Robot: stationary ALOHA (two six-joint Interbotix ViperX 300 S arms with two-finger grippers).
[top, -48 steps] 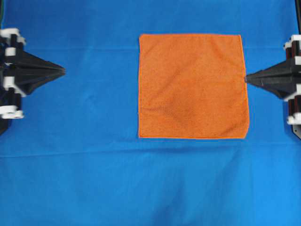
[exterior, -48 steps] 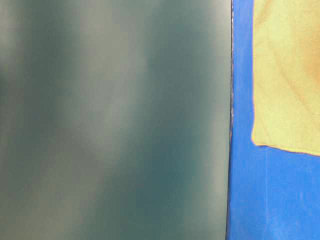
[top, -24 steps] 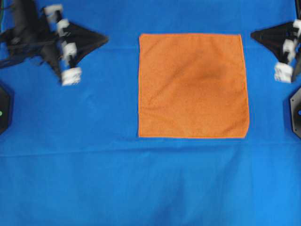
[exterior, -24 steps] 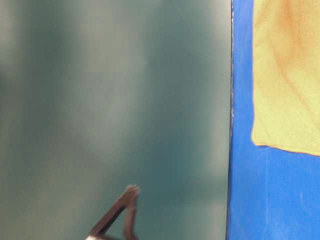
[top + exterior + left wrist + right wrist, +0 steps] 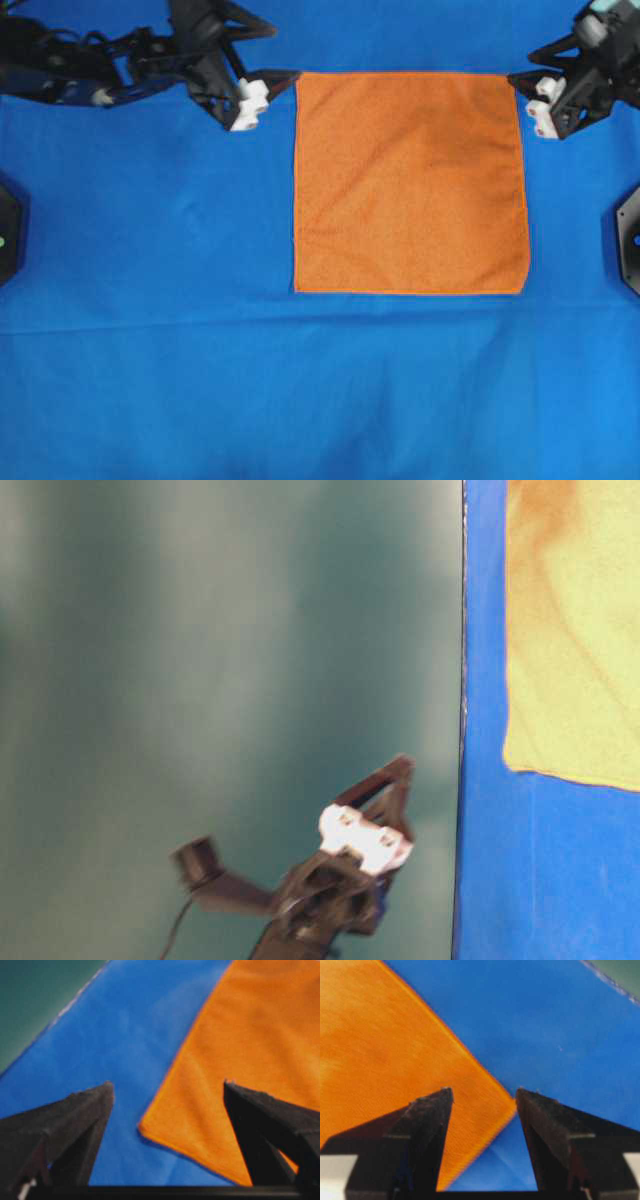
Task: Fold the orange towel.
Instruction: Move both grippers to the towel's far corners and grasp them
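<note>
Orange towel (image 5: 410, 182) lies flat on the blue-covered tabletop (image 5: 150, 300), left gripper (image 5: 272, 82) and right gripper (image 5: 520, 82) at its two far corners, fingers spread, empty, probably lining up to pinch them.

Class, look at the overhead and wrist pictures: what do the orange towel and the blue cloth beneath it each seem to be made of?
The square orange towel looks like matte, fuzzy microfibre or terry: mottled nap and a thin stitched hem. The blue table cloth seems a smooth thin woven fabric, probably cotton or polyester: flat, faintly sheened, with soft creases.
</note>
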